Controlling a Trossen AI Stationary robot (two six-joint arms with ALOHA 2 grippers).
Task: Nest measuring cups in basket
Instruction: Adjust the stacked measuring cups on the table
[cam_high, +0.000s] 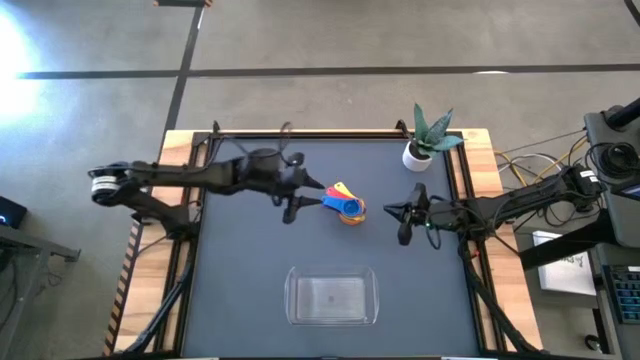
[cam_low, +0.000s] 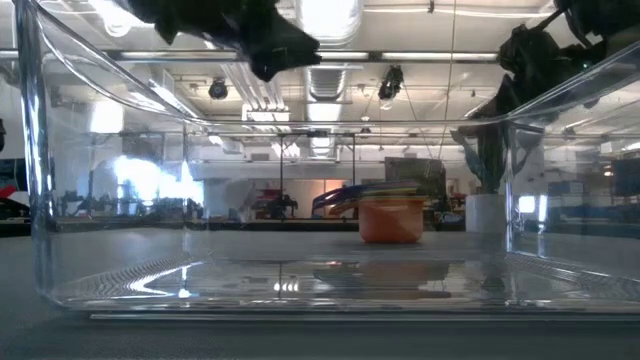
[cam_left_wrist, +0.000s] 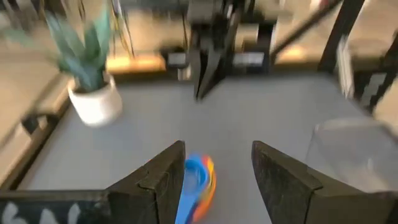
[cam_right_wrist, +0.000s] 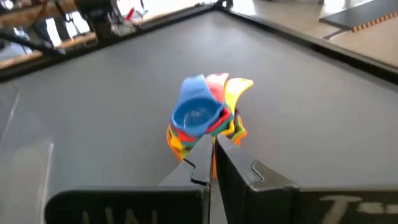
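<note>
**My left tool spread beside the stacked cups, out on the desk**

My left tool (cam_high: 300, 196) hangs over the middle of the desk (cam_high: 240, 270) with its fingers spread apart, holding nothing. The stack of measuring cups (cam_high: 345, 204) sits just beside it, on the side toward my right arm. My right tool (cam_high: 402, 213) waits on the other side of the stack, fingers pressed together.

From above, the cups read as one small nested pile, blue on top, with the handles fanned out toward my left tool and the far edge. The stack sits apart from the basket (cam_high: 331, 297), which lies near the front edge of the desk.

The low view looks through the basket's clear walls (cam_low: 40, 240) and shows what the top view cannot: the orange cup (cam_low: 390, 219) is at the bottom, upright on the desk, the handles lying flat above it and pointing left in that picture.

My right wrist view shows the blue cup's open bowl (cam_right_wrist: 198, 114) facing up, with red and yellow handles behind it. My left wrist view catches the stack (cam_left_wrist: 198, 182) low between my spread fingers (cam_left_wrist: 158, 180), with the potted plant (cam_left_wrist: 93, 87) at the far corner.
</note>
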